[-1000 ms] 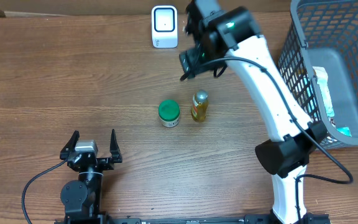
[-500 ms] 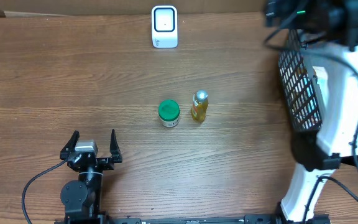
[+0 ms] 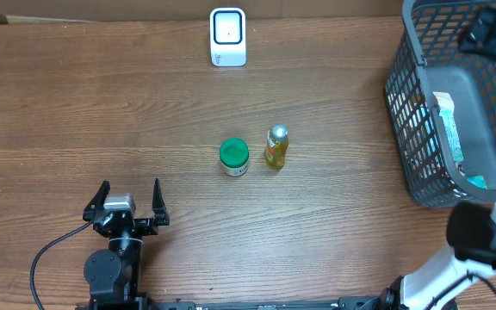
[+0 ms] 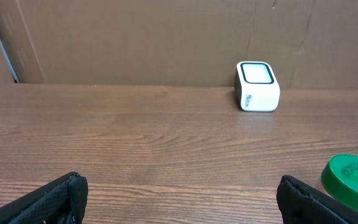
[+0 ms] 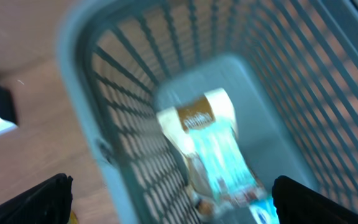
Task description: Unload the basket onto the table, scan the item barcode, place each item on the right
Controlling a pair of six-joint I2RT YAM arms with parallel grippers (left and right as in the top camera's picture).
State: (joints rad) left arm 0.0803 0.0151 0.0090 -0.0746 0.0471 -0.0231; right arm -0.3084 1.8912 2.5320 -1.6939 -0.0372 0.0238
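Overhead view: scanner (image 3: 228, 37) stands upright at the far edge of the table (image 3: 102, 112), its window facing up so that a barcode can be shown to it. A green-lidded jar (image 3: 234, 157) and a small bottle (image 3: 275, 145) stand upright just beside each other at mid-table, apart from both arms; they are probably the items already scanned. The basket (image 3: 403, 103) sits at the right edge, tilted, with a packet (image 3: 449, 129) lying inside, so it seems to hold items still to be picked. The left gripper (image 3: 128, 202) rests near the front edge with jaws spread wide and nothing between them. The right gripper (image 3: 492, 34) hangs over the basket's far corner. Left wrist view: both fingers (image 4: 55, 199) show at the lower corners, far apart and empty; the scanner lies ahead and the jar's lid outside the right finger, at the right edge. Right wrist view, blurred: the camera looks down into the basket at the packet, well below; the fingers (image 5: 36, 199) sit at opposite lower corners, wide apart, and grip nothing. Judged from this, the right arm holds no item, and the packet in the basket needs picking next.
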